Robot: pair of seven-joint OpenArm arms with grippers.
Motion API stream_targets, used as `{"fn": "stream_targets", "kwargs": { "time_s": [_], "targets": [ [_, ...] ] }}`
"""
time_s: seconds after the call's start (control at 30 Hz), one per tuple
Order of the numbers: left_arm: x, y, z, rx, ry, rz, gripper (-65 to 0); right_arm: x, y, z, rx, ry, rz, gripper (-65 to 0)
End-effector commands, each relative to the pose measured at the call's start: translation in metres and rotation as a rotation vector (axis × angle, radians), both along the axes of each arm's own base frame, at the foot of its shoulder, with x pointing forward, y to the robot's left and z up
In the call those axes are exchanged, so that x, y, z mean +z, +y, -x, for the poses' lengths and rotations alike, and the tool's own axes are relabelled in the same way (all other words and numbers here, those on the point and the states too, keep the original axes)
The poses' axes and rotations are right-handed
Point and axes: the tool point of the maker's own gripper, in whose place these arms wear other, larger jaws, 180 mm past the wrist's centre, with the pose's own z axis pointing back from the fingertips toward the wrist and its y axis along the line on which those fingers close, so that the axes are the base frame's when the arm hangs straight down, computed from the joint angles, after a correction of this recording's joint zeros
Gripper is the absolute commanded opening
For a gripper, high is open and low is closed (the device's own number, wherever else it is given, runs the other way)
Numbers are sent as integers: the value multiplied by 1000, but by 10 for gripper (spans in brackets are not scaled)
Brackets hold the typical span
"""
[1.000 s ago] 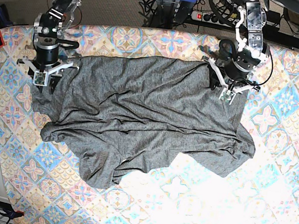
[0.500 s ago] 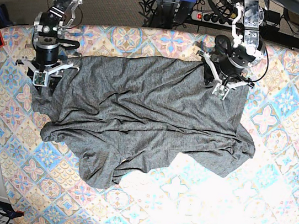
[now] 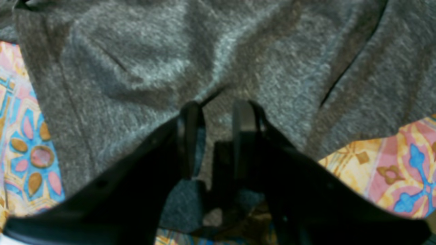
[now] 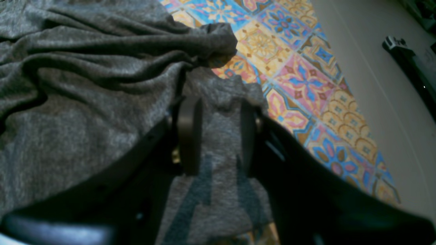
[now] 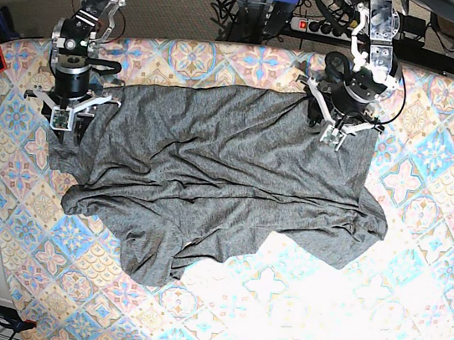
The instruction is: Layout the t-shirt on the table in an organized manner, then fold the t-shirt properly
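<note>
Lying crumpled across the far half of the tabletop (image 5: 407, 331), spread wide but with many folds and wrinkles: the dark grey t-shirt (image 5: 216, 185), on a cloth of pastel blue, pink and beige tile patterns. Bunched into a rounded lump at the near left corner, with one flap reaching toward the near edge and a wider flap on the right side of the base view.

Hovering over the shirt at its two far corners. On the left of the base view, the right gripper (image 5: 63, 117) pointing down at the fabric edge; in the right wrist view, fingers (image 4: 188, 136) partly closed with nothing between them, the fabric lying on the table past the tips, patterned cloth visible beside it. On the right of the base view, the left gripper (image 5: 333, 134) tilted over the other far corner; in the left wrist view, fingers (image 3: 242, 136) also narrowly apart, grey fabric lying below them and creases running out from the tips. Picture there a little blurred, but gap above the cloth clear enough.
</note>
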Motion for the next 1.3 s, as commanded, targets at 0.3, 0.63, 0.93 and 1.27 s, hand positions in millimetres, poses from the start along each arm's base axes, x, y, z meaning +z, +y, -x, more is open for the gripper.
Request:
{"fn": "stream_targets", "kwargs": {
  "time_s": [0.3,0.63,0.93,1.27],
  "targets": [
    [9,-1,-7,1,-39,10,-480,15,-3,-6,3,-55,14,-468],
    [9,-1,-7,1,-39,8,-480,16,-3,-6,3,-55,14,-468],
    [7,-1,-2,1,-28,8,-480,12,-1,0,2,-48,9,-468],
    [7,-1,-1,1,-28,8,-480,18,2,8,-14,-93,-90,-468]
  ]
}}
